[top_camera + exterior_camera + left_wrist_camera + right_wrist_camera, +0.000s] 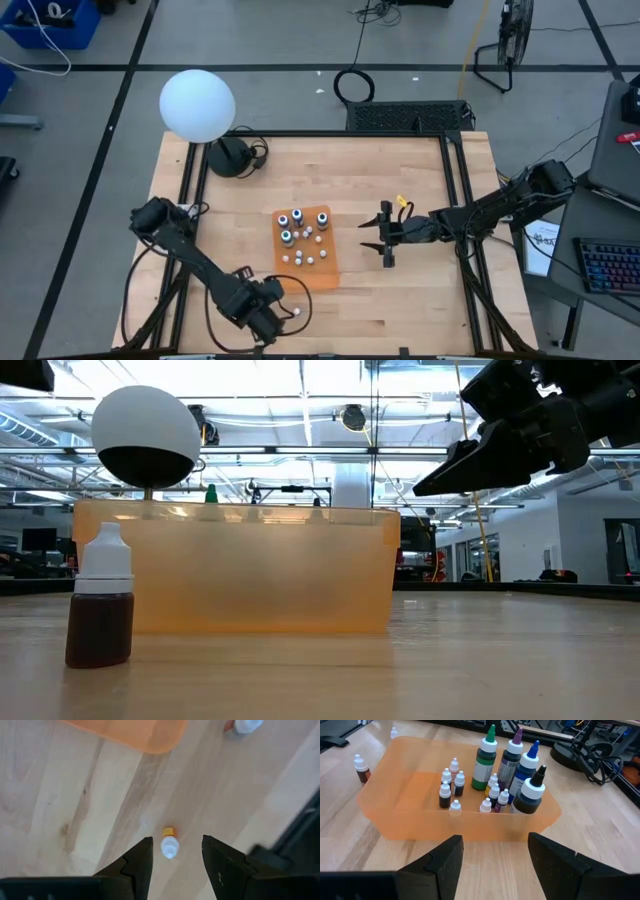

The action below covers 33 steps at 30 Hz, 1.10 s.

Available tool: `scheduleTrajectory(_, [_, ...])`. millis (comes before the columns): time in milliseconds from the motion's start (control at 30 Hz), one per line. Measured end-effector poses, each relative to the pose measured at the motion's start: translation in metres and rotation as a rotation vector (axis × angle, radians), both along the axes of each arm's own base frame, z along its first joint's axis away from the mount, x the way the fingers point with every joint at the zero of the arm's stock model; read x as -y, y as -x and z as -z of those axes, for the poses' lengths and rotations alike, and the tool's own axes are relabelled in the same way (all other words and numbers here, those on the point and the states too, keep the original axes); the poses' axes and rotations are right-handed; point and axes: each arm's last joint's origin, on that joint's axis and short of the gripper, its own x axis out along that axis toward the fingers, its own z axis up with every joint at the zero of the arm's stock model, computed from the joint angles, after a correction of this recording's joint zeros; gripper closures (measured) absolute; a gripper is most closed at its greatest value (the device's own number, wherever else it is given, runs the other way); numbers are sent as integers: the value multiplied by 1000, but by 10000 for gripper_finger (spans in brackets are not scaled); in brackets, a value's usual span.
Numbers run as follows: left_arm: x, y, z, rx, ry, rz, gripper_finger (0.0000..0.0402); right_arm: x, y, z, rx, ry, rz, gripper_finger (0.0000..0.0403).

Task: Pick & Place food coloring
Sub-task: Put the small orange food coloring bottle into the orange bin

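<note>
The food coloring bottles are tiny, with white caps. Several stand in the orange tray [318,268] [385,815], next to taller dye bottles [485,762]. One orange-bodied bottle [169,844] [297,312] stands on the table near its near edge. My left gripper [176,840] [285,312] is open and hovers over it, a finger on either side in its wrist view, touching nothing. A brown bottle [100,610] [361,769] stands on the table outside the tray. My right gripper [495,838] [383,240] is open, raised, just right of the tray.
A large white globe [197,105] on a dark base stands at the table's far left corner, with cables beside it. Dark frame rails [455,200] run along the table's sides.
</note>
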Motion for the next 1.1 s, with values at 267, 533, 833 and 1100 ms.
scheduleTrajectory(267, [-5,-7,19,-128,1,0,229,0,0,1,-11,2,-2,190])
scheduleTrajectory(533, [-5,-11,31,-170,-6,0,229,0,0,1,-11,2,-2,190])
scheduleTrajectory(833, [-5,-14,34,-172,0,-46,229,0,1,1,-14,3,-2,190])
scheduleTrajectory(1100, [0,-15,51,-280,63,-33,229,0,1,1,-14,2,-2,190])
